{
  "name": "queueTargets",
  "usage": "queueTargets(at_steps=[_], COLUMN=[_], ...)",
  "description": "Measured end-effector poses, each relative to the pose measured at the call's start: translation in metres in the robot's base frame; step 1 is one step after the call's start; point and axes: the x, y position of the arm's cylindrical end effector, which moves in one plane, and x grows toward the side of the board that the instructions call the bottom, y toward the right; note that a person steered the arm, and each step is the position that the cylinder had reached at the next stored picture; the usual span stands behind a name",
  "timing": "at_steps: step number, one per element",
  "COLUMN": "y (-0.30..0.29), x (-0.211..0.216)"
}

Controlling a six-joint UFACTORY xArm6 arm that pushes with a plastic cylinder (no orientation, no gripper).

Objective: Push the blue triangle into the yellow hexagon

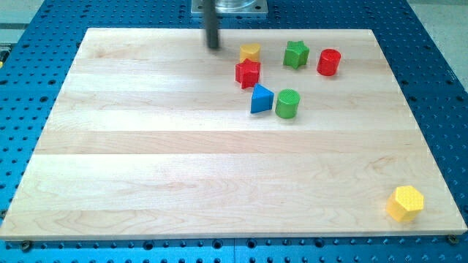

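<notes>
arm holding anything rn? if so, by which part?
Nothing is held. My tip is a bare rod standing near the board's top edge, apart from every block: left of the small yellow block, up-left of the blue triangle.

Seven blocks: two yellow (250, 52) (405, 202); two red (248, 73) (329, 62); two green (296, 54) (287, 104); one blue (261, 99); shapes partly unclear.

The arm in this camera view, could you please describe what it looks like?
Only its end shows: a straight, dark grey, round rod coming in past the view's top edge, in front of a pale metallic mounting plate. No cables, markings or pincer are visible. My tip is a plain blunt end, to the view's left of the small yellow block.
</notes>
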Motion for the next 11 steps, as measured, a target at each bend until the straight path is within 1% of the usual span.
queueTargets(at_steps=[1, 2, 3, 4, 5, 6, 7, 8, 9, 10, 11], y=[0.033, 0.032, 0.034, 0.037, 0.124, 0.106, 0.055, 0.081, 0.128, 0.034, -0.054], x=[0.098, 0.189, 0.162, 0.206, 0.291, 0.302, 0.309, 0.340, 0.363, 0.356, 0.318])
